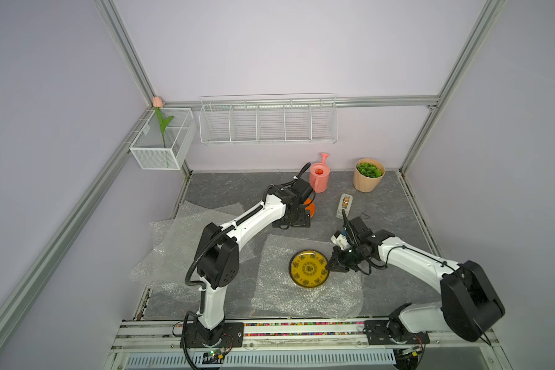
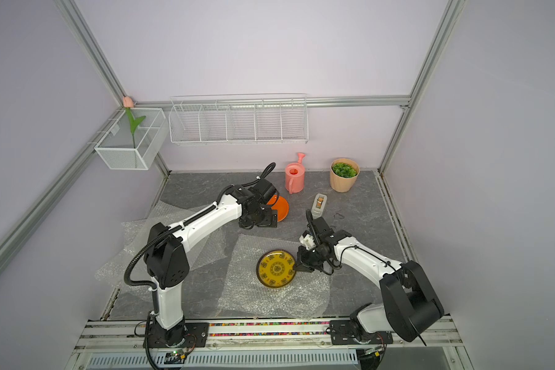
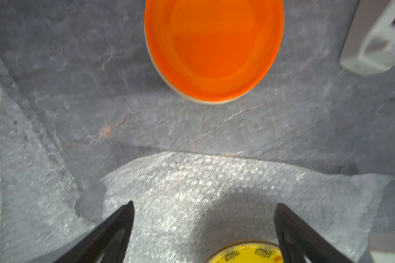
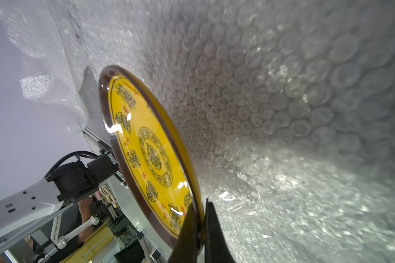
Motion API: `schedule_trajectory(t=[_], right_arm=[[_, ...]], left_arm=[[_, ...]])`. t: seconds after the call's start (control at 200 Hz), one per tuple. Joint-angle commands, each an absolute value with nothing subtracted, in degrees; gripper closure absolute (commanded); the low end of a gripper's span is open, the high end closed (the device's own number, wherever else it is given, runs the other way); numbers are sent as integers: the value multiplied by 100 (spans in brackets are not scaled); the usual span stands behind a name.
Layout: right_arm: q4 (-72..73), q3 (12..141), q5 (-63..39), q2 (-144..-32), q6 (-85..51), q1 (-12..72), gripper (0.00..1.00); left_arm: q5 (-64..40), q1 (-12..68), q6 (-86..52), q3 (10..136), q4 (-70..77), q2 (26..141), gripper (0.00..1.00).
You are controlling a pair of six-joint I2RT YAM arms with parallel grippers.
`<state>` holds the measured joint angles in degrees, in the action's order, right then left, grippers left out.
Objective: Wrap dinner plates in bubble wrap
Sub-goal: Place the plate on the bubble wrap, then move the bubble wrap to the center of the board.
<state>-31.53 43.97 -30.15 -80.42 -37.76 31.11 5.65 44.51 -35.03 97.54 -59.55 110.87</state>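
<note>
A yellow dinner plate (image 1: pixel 309 268) (image 2: pixel 276 268) with dark patterns lies over a sheet of bubble wrap (image 1: pixel 285 298) (image 2: pixel 253 298) at the front middle. My right gripper (image 1: pixel 328 266) (image 4: pixel 201 202) is shut on the plate's right rim (image 4: pixel 146 148), one finger above and one below. An orange plate (image 1: pixel 311 208) (image 3: pixel 213 50) sits on the bare mat farther back, partly hidden by my left wrist. My left gripper (image 3: pixel 204 205) hangs open and empty over the far edge of the sheet (image 3: pixel 192 186), between the two plates. The yellow plate (image 3: pixel 246 254) shows near its fingers.
More bubble wrap sheets (image 1: pixel 173 243) lie crumpled at the left under my left arm. A tape dispenser (image 1: pixel 344 205), a pink watering can (image 1: pixel 319 176) and a potted plant (image 1: pixel 368 174) stand at the back right. A wire rack (image 1: pixel 268 121) and a mesh basket (image 1: pixel 162 137) hang on the walls.
</note>
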Motion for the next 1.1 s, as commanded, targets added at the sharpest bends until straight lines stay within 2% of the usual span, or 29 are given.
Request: schedule_trajectory(t=[0.0,0.07,0.14,0.245,0.31,0.5,0.65,0.81,1.095], right_arm=[[-2704,4208,-2761,-8143,-4061,3289,93],[-2748,4170,-2579,-8286,-3987,3310,91],[-2950,4220,-2342,-8383,-3829,3308,78],[-3477,4373,-1919,-8324,-3574,3268,39],[-3658,4410,-1745,-8190,-3436,3111,31],[-3564,4668,-2048,-8358,-3002,2316,29],[-3461,5188,-2201,-8879,-2775,1914,30],[-3398,5499,-1805,-9372,-2583,1589,30],[-3071,6210,-1977,-10243,-2479,1398,31]], left_arm=[[418,4438,-3538,9018,-5728,10828,3],[316,4438,-3619,8602,-5555,10653,4],[264,4438,-3693,8287,-5477,10538,4],[148,4443,-3788,7894,-5403,10389,6],[79,4448,-3842,7642,-5316,10262,8],[-329,4447,-3911,7041,-4764,10127,22],[-104,4355,-3810,7047,-4696,10314,34],[31,4067,-3652,7116,-4703,10532,36],[-138,3612,-3286,7312,-4510,10884,35]])
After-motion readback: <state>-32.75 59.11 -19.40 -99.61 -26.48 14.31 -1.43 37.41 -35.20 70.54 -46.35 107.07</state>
